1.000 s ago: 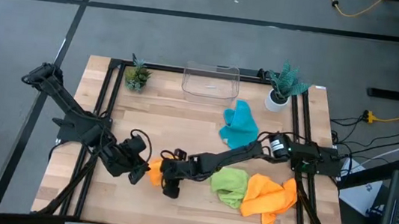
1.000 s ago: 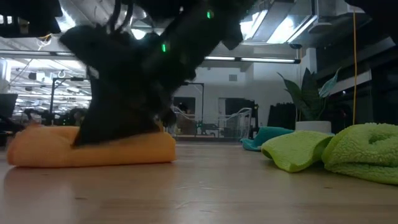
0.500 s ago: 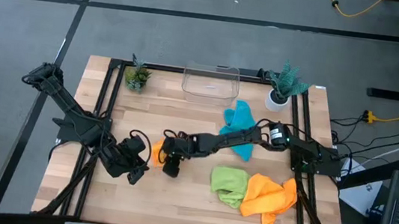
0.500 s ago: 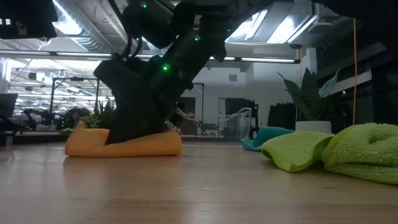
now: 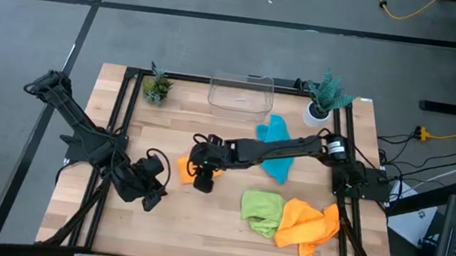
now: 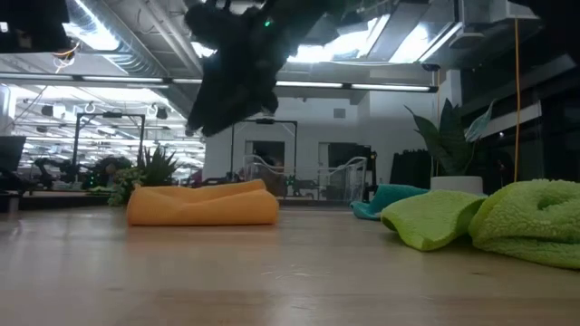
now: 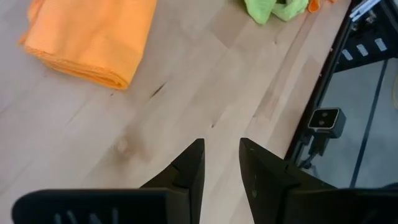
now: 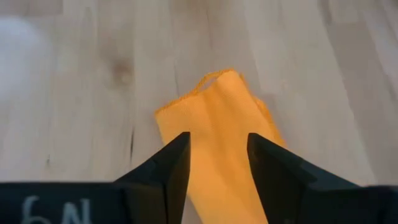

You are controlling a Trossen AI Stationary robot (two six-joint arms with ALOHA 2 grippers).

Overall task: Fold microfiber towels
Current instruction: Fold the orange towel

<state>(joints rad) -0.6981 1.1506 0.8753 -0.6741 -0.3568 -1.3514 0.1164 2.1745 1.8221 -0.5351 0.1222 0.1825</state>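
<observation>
My right gripper (image 8: 214, 163) has lifted off the folded orange towel (image 5: 181, 168) and now hangs just above it, fingers partly spread and empty. My left gripper (image 7: 219, 163) waits near the table's front left, fingers narrowly apart, holding nothing. That towel lies left of centre, one done, I'd say. The green towel (image 5: 261, 211), second orange towel (image 5: 306, 225) and blue towel (image 5: 276, 145) remain crumpled. In the low view the fold's long axis runs across the picture.
</observation>
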